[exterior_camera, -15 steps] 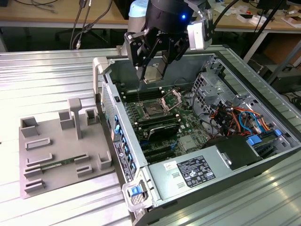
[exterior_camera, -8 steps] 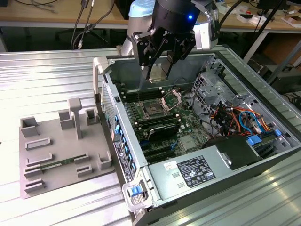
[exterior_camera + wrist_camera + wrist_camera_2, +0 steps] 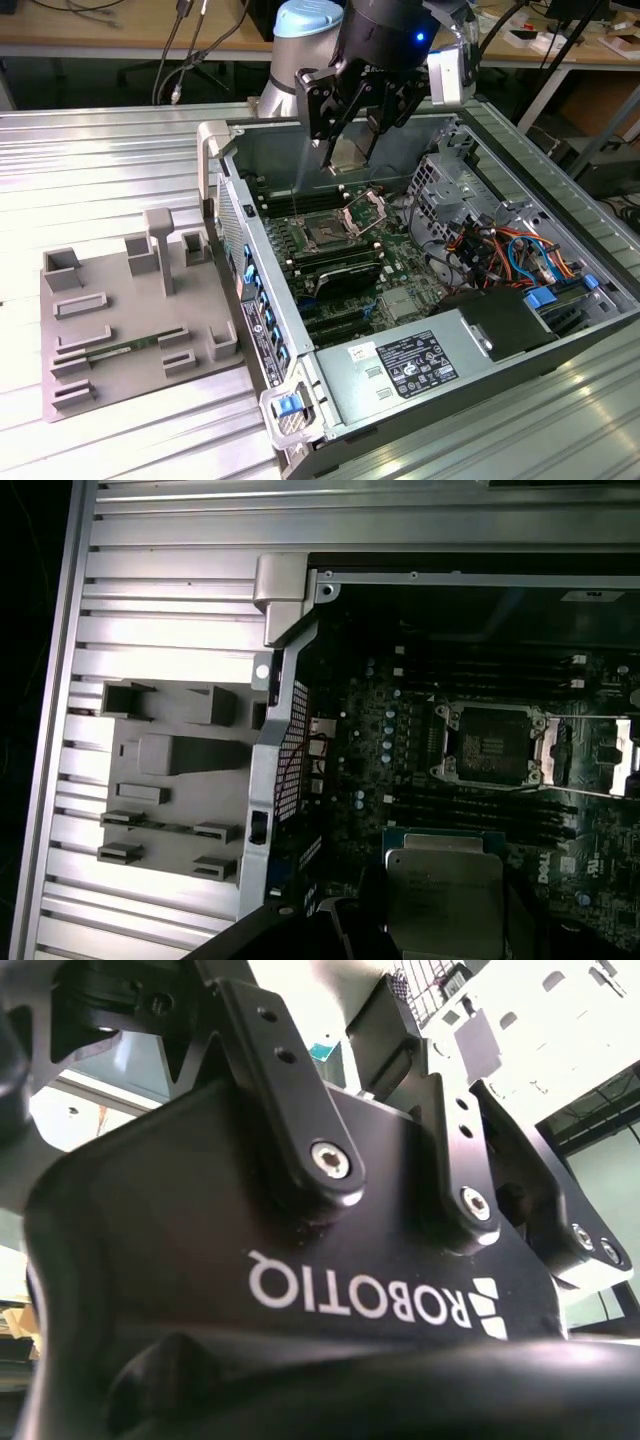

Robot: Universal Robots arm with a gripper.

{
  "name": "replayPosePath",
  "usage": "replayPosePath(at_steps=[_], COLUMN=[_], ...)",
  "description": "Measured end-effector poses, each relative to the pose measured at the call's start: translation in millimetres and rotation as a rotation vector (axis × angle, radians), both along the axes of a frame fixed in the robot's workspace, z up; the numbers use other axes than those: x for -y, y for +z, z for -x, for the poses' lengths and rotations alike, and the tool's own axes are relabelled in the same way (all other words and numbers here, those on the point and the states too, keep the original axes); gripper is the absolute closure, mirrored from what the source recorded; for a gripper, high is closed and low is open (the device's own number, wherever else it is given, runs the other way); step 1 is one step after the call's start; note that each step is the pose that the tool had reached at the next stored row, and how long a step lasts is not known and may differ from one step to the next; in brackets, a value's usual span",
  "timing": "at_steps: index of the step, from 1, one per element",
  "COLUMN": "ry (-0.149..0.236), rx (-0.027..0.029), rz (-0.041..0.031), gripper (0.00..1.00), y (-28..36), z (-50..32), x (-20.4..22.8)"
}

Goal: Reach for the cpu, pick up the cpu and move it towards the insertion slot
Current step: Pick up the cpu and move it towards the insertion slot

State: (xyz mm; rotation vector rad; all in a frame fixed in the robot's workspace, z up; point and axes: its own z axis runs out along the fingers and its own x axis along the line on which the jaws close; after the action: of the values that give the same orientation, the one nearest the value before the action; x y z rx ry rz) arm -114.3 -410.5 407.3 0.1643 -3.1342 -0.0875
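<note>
The robot's gripper [image 3: 352, 150] hangs up in the air over the open computer case [image 3: 480, 330]. Its black fingers [image 3: 325, 125] are closed on the cpu [image 3: 352, 152], a small flat square chip with a silvery top. In the first wrist view the cpu [image 3: 443, 888] looks big and close, with its shiny lid facing the camera and dark gripper parts at its sides.

The insertion slot [image 3: 327, 236] is down below on the green board [image 3: 400, 290], and the chip is held above it, not touching it. In the first wrist view the slot [image 3: 487, 745] is a dark square with a shiny frame around it, and its metal flap [image 3: 590, 755] is flipped open to one side.

The grey tray [image 3: 130, 310] lies on the metal table [image 3: 100, 170], beside the case on the exterior view's left. A long green stick [image 3: 115, 350] lies in the tray
</note>
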Motion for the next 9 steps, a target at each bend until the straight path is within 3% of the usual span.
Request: replayPosePath(at_steps=[9], ry=[0.0], rx=[0.0], rz=[0.0], gripper=[0.45], y=[0.0], z=[-19.7], x=[0.0])
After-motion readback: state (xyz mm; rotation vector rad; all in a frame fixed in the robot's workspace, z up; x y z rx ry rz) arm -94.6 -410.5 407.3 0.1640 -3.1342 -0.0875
